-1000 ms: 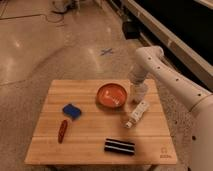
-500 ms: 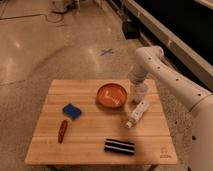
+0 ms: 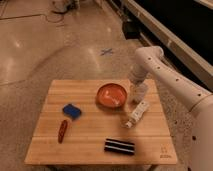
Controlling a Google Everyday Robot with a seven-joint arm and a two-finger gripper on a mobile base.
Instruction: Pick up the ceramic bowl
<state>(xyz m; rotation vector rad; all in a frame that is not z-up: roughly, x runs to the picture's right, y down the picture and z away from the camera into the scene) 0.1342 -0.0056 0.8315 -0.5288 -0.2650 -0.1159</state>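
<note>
1. Ceramic bowl (image 3: 112, 95): orange-red, shallow, upright on the wooden table (image 3: 87, 145), a little right of frame centre, toward the table's far edge. Not lifted.
2. Gripper (image 3: 139, 93): just right of the bowl's rim, well above the table, wrist pointing down from the white arm (image 3: 150, 62) that enters from the right edge. Released or clenched: cannot tell. Contact with the rim: none.
3. White bottle (image 3: 138, 113): lying on its side just below the gripper in the frame, near the bowl's lower-right rim.
4. Further out: blue block (image 3: 72, 110) left of centre, reddish-brown stick (image 3: 62, 130) lower left, black striped packet (image 3: 120, 146) bottom centre. All well apart from the bowl.
5. Risks, as judged:
   - Glossy, sloped rim. A shallow pinch could slip and the bowl would tip or drop.
   - Pushing sideways on the rim may slide the bowl left rather than seat the grip.
   - A low approach could knock the bottle and set it rolling.
</note>
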